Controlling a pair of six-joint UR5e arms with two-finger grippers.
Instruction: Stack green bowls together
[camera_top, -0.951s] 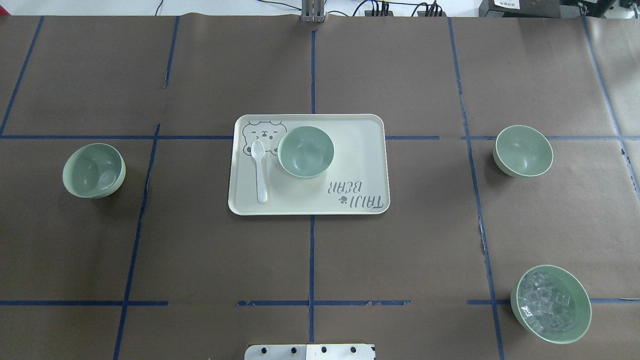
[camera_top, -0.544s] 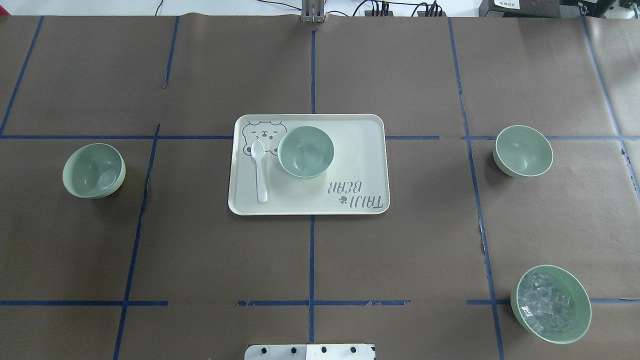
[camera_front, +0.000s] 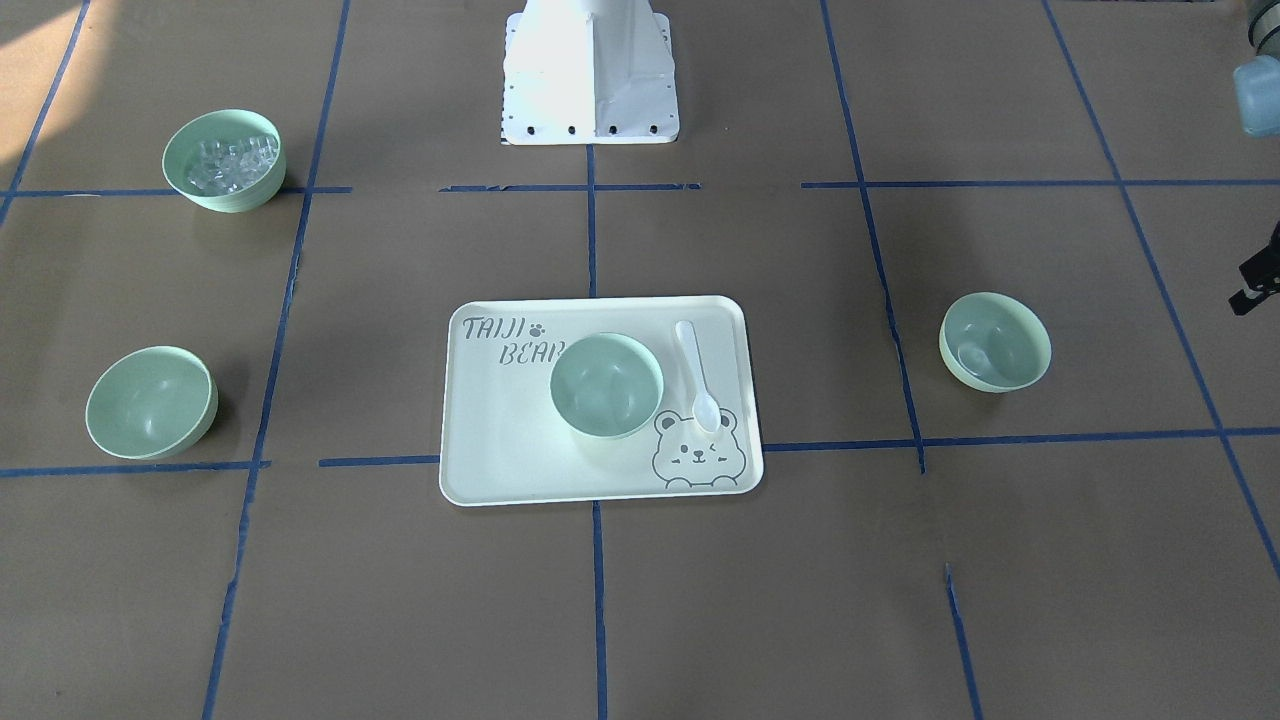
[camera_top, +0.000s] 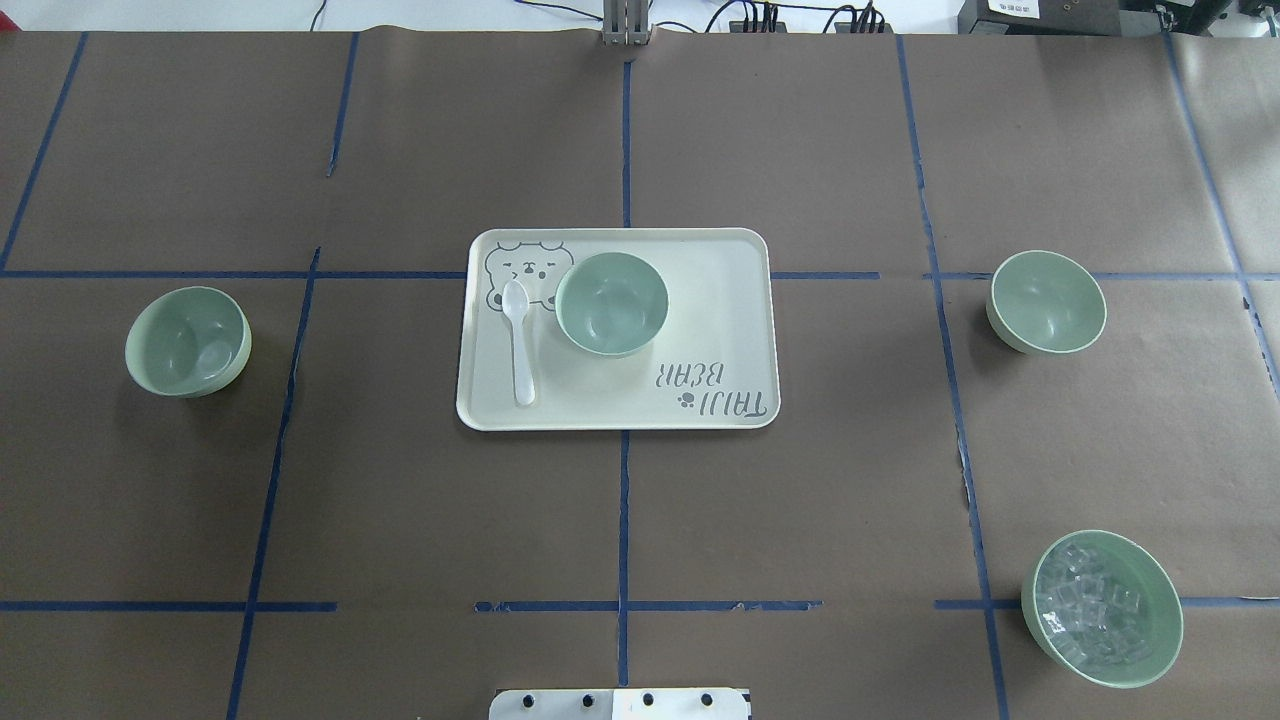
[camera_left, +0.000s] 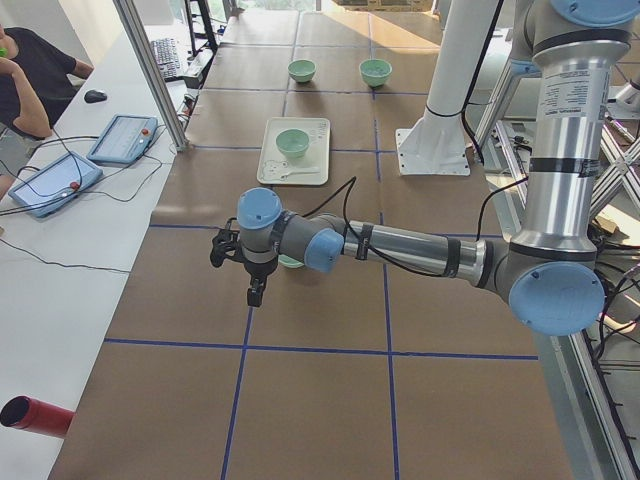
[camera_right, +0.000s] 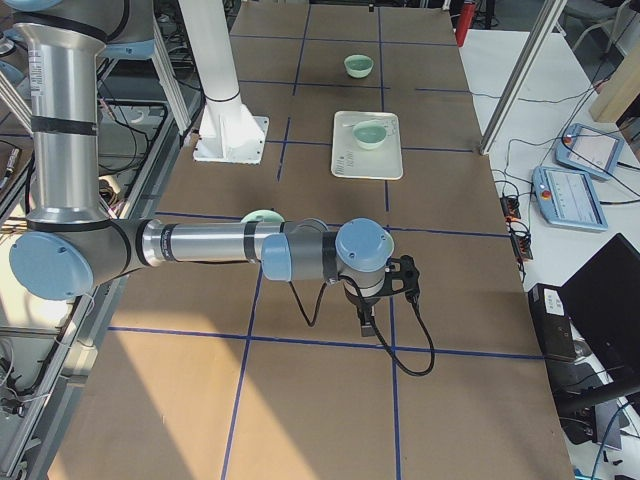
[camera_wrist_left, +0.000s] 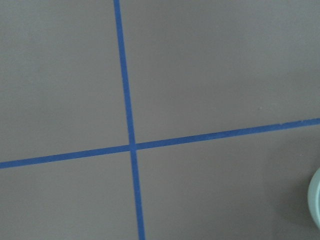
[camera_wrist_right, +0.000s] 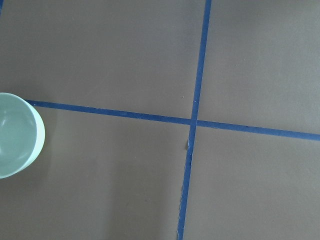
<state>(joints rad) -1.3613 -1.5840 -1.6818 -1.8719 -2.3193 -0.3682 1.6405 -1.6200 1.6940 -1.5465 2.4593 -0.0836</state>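
Observation:
Three plain green bowls stand apart. One (camera_top: 187, 341) is on the table's left, one (camera_top: 611, 303) is on the bear-print tray (camera_top: 700, 290) in the middle, and one (camera_top: 1047, 301) is on the right. No gripper shows in the overhead view. In the exterior left view my left gripper (camera_left: 250, 285) hangs above the table just outside the left bowl (camera_left: 291, 263). Its edge also shows in the front view (camera_front: 1258, 282). In the exterior right view my right gripper (camera_right: 368, 322) hangs over the table's right side. I cannot tell whether either gripper is open or shut.
A fourth green bowl with clear cubes (camera_top: 1101, 608) stands at the near right. A white spoon (camera_top: 518, 340) lies on the tray beside the middle bowl. The robot's base (camera_front: 590, 75) is at the table's near edge. Blue tape lines cross the brown paper.

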